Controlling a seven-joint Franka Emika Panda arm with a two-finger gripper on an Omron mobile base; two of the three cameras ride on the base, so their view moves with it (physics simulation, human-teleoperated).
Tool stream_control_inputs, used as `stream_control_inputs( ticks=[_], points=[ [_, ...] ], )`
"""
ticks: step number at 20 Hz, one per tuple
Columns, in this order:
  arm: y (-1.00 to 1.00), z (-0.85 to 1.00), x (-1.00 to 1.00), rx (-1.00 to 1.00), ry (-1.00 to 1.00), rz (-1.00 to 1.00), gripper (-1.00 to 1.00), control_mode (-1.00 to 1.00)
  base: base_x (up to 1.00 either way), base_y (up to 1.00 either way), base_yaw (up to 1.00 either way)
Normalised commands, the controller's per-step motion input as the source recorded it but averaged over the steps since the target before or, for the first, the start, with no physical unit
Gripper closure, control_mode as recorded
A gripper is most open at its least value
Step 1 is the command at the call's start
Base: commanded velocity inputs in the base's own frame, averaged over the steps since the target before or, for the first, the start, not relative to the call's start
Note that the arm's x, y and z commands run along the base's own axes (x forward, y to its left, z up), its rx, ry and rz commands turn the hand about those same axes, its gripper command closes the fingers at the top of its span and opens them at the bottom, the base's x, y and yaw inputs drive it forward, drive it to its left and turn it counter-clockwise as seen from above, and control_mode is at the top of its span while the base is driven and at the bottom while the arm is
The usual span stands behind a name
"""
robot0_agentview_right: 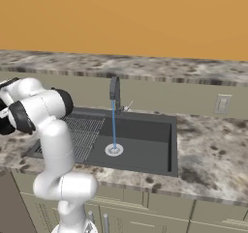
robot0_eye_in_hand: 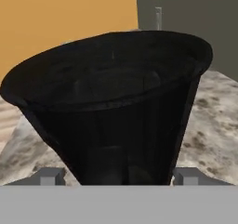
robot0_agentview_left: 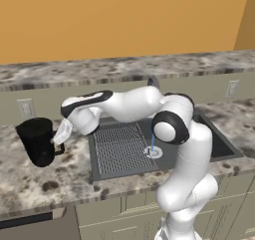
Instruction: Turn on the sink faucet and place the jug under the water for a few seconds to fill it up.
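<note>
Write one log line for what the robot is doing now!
water: running | jug: on counter, beside sink | pincer: at jug handle

The jug (robot0_agentview_left: 36, 140) is glossy black all over. The sink (robot0_agentview_right: 145, 140), to its right, is dark grey with a ribbed drainboard and a silver drain ring. The sink faucet (robot0_agentview_right: 114, 93) is dark grey; the water (robot0_agentview_right: 114, 125) is a light blue line. The counter (robot0_agentview_right: 208, 154) around the sink is mottled grey-brown stone, and the wall (robot0_agentview_right: 124, 19) behind it is plain orange.

Speckled granite counter (robot0_agentview_right: 213, 154), wall outlet (robot0_agentview_right: 223, 103), orange wall (robot0_agentview_left: 124, 20).
</note>
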Motion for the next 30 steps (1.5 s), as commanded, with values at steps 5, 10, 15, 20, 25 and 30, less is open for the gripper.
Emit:
stream_control_inputs(
  ticks=[5,10,15,20,25,30],
  points=[
    [0.10,-0.05,0.00,-0.01,0.00,0.01,1.00,-1.00,0.00,0.00,0.00],
    [0.07,0.00,0.00,0.00,0.02,0.01,1.00,-1.00,0.00,0.00,0.00],
    [0.02,0.00,0.00,0.00,0.01,0.00,1.00,-1.00,0.00,0.00,0.00],
    [0.04,-0.03,0.00,0.00,0.00,0.00,1.00,-1.00,0.00,0.00,0.00],
    [0.03,-0.02,-0.06,0.00,0.00,0.00,1.00,-1.00,0.00,0.00,0.00],
    [0.00,0.26,-0.47,0.00,-0.03,0.04,1.00,-1.00,0.00,0.00,0.00]
  ],
)
